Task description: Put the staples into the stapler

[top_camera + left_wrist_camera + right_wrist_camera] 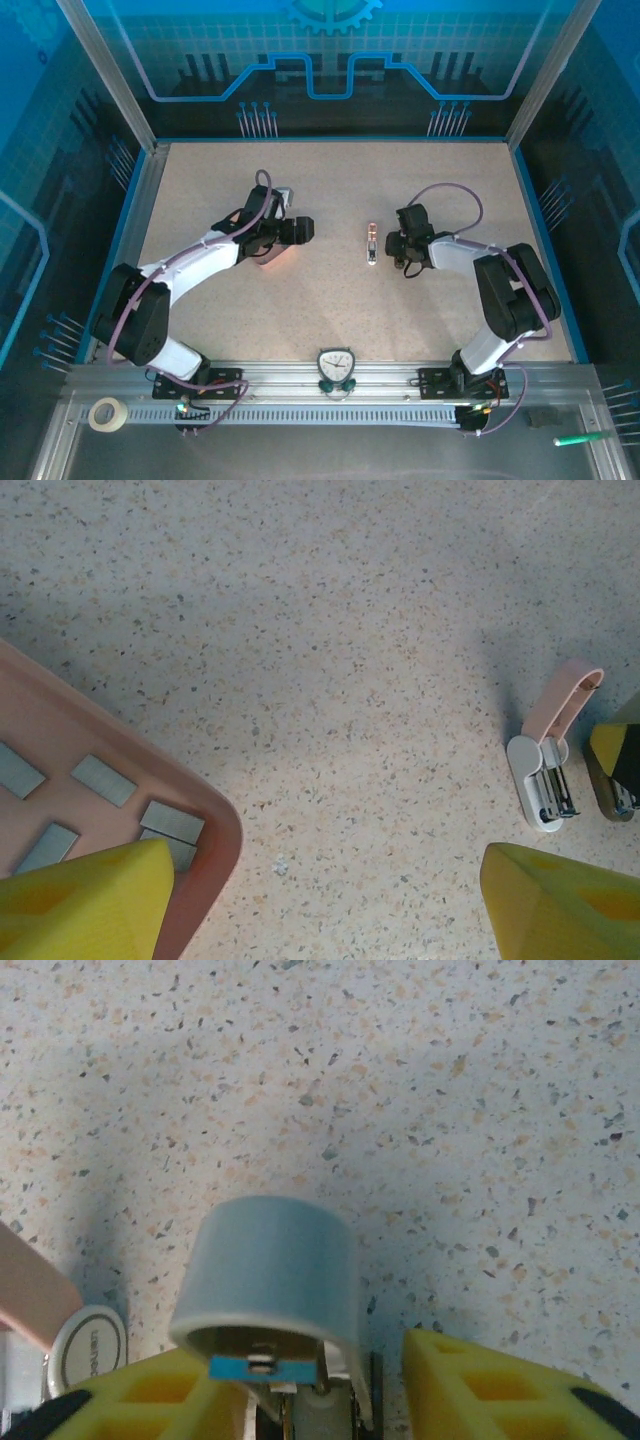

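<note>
The stapler (pixel 545 780) is seen lying near the middle of the desk (pixel 330 630), its pink part swung up, apart to the right of the pink tray (pixel 215 845) in which the staples (pixel 103 780) are scattered. The left gripper (pixel 320 880) is held over the tray's corner, jaws released and empty. The right gripper (pixel 320 1390) is set about a second, grey-blue stapler, jaws parted, a gap left at one side.

The staples (pixel 103 780) are grey, the tray (pixel 215 845) salmon-pink, the stapler (pixel 527 770) white and pale pink, the table (pixel 330 630) speckled beige.
</note>
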